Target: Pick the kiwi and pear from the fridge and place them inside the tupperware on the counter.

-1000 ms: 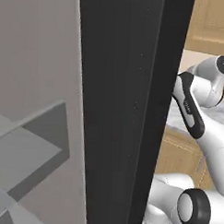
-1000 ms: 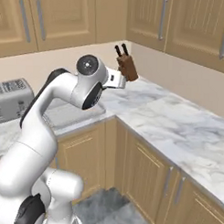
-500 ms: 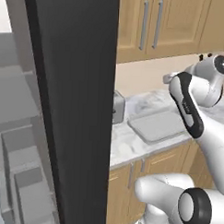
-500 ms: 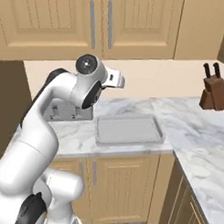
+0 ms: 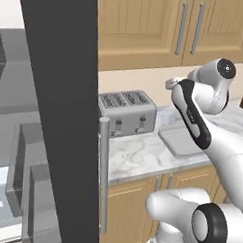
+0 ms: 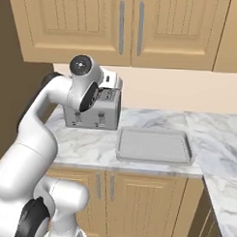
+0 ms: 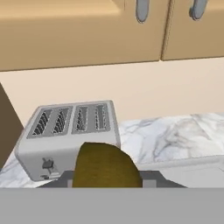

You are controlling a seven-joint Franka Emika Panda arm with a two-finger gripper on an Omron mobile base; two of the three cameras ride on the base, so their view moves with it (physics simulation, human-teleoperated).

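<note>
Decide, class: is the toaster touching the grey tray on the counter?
Apart. In the right base view a strip of bare marble counter separates the toaster from the tray.

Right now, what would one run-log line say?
pincer: shut on olive-brown fruit | tupperware: empty, on counter beside toaster | fridge door: open

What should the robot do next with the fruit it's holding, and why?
Probably carry it a little to the right, over the tupperware. The gripper is shut on the kiwi, which hangs in front of the toaster, while the tray sits beside the toaster on the counter with no fruit in it.
</note>
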